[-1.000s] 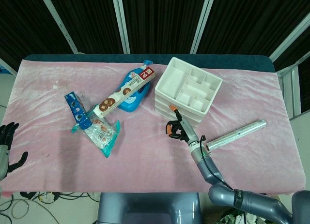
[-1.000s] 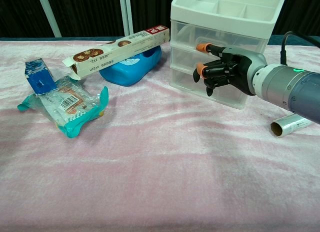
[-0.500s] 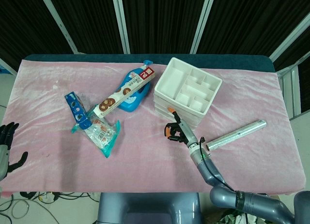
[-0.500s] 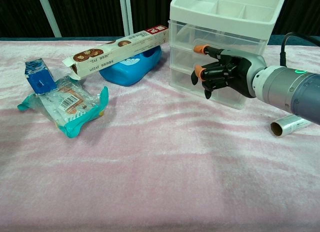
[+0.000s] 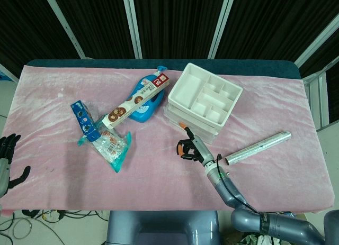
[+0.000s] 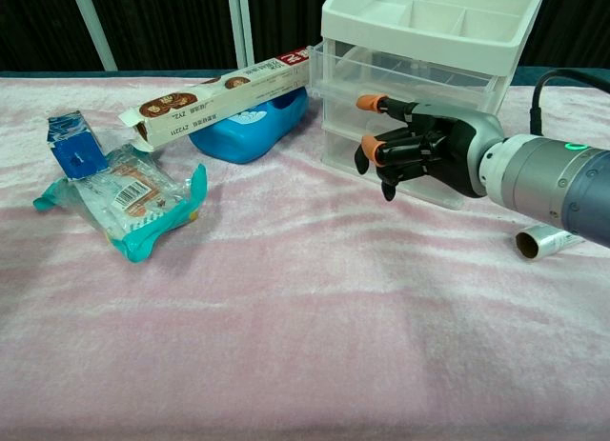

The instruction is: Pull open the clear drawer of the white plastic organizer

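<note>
**Sam:** Since a second ago, what moved?

**Me:** My right robot hand [image 6: 412, 148] came back toward me, away from the white organizer [image 6: 434, 22]. One clear drawer [image 6: 335, 71] now stuck out a little at the front. It looked like the top one.

**Sam:** Was your robot hand holding it?

**Me:** Its fingers [image 6: 381, 155] were curled in front of the drawers. I could not tell if they were hooked on the drawer or just beside it. I kept them curled so they could pull like a hook.

**Sam:** And the other one?

**Me:** My left robot hand [image 5: 7, 160] hung off the desk [image 5: 159, 187] edge, fingers apart, holding nothing. It stayed out of the way.

**Sam:** Where was the organizer?

**Me:** At the back of the desk, right of the middle.

**Sam:** How many things did you count?

**Me:** One organizer with three drawers, I think. One silver tube [image 5: 258, 147], one long cookie box [image 5: 136, 101], one blue bottle [image 6: 250, 127], one small blue box [image 5: 83, 118] and one snack bag [image 5: 110, 147].
</note>
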You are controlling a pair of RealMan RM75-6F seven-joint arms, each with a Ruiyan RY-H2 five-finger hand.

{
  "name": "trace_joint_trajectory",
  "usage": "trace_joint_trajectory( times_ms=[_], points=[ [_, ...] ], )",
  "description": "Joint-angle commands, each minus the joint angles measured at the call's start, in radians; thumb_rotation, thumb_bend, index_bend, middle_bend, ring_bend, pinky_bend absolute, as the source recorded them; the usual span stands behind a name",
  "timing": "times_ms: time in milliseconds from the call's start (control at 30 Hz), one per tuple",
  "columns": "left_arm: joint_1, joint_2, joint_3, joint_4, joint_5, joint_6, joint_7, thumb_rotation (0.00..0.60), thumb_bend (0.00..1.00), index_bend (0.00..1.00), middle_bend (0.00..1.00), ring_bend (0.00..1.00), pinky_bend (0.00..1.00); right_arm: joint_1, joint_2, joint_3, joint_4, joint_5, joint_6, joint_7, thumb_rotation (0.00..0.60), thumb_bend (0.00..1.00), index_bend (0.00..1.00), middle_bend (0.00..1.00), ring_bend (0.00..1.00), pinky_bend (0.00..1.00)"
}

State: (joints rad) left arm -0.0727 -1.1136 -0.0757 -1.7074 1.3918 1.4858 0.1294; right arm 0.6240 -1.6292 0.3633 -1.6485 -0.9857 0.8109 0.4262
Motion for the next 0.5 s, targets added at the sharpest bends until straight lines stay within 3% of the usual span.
trace_joint_trajectory(
  times_ms=[33, 500],
  points=[
    [-0.001, 0.000, 0.000, 0.000, -0.002, -0.001, 0.003, 0.600, 0.33, 0.08, 0.04, 0.02, 0.08, -0.003, 0.002, -0.006, -0.009, -0.011, 0.002, 0.003, 0.600, 0.59, 0.00, 0.65, 0.76, 0.65],
    [-0.001, 0.003, 0.000, -0.001, -0.004, -0.004, 0.005, 0.600, 0.33, 0.08, 0.04, 0.02, 0.08, -0.022, 0.018, -0.034, -0.058, -0.052, 0.009, 0.022, 0.600, 0.59, 0.00, 0.65, 0.76, 0.65]
  ],
)
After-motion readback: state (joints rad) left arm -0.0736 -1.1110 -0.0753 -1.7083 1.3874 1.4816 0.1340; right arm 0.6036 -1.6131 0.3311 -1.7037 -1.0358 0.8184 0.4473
